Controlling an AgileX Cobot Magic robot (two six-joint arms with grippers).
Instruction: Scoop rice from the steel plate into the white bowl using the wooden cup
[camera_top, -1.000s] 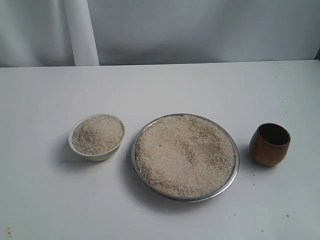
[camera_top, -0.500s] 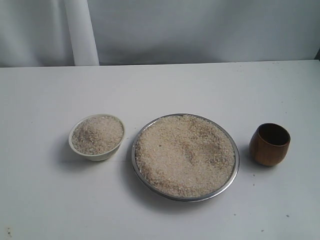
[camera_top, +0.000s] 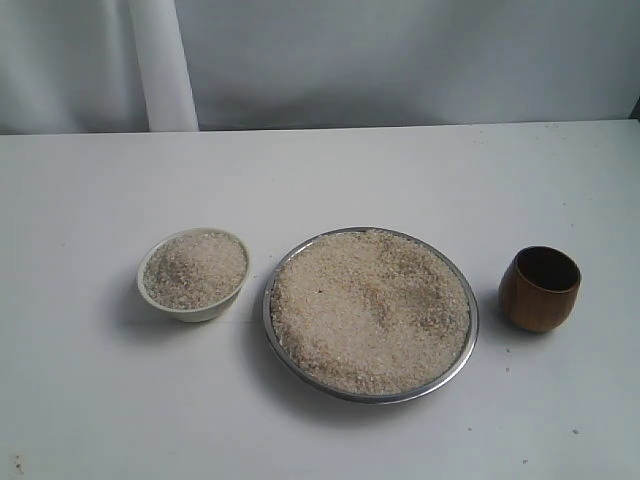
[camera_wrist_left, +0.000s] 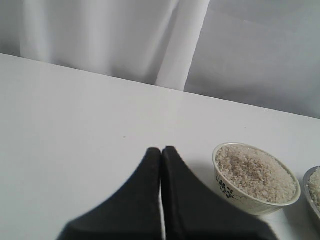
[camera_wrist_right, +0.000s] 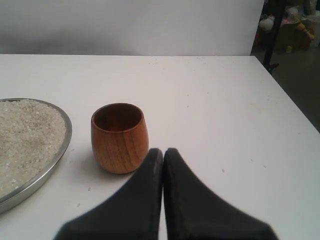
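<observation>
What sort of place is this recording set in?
Probably a lab test bench rather than a kitchen: bare white table, plain pale curtain behind it, and stored clutter beyond the table's edge.

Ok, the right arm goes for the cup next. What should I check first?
1. Cup upright, standing free beside the plate: ok.
2. Right tool open for the grasp: not ok, shut.
3. Rice in plate to scoop: ok, plenty.
4. Room in bowl: not ok, nearly full.
5. Left tool clear of bowl: ok, shut, apart from it.
</observation>
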